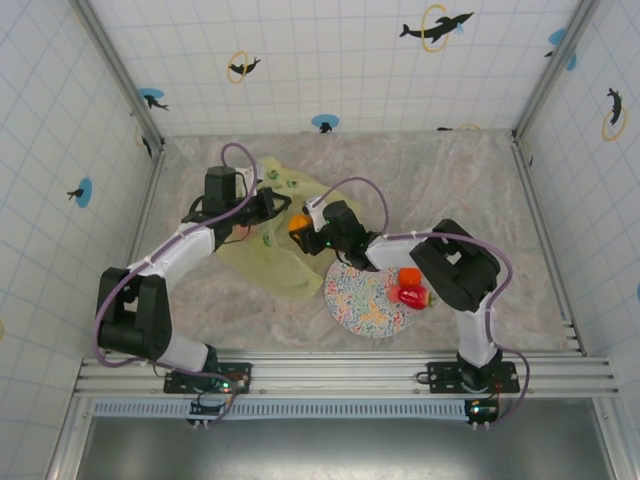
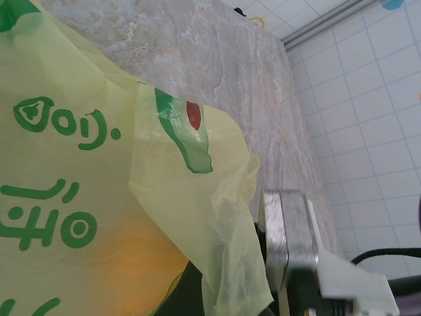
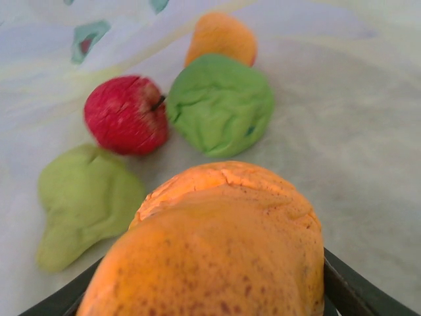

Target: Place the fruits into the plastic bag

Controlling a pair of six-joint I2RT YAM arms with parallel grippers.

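left gripper (image 1: 272,206): pinched tight on plastic bag (image 1: 270,258) rim | right gripper (image 1: 304,224): part-open, hugging orange fruit (image 3: 217,243) at bag mouth | tip: ease deeper, let go near the 4 fruits (image 3: 125,115) inside, imo

A: Plastic bag (image 2: 99,164), left of frame: thin translucent film, crinkled, faintly glossy.
B: Orange fruit (image 3: 217,243), bottom centre: matt, cracked, finely speckled skin.
A: Red apple (image 3: 125,115), upper left: matt too, roughly creased.
B: Table top (image 2: 230,66), upper centre: marbled stone look, dull finish.
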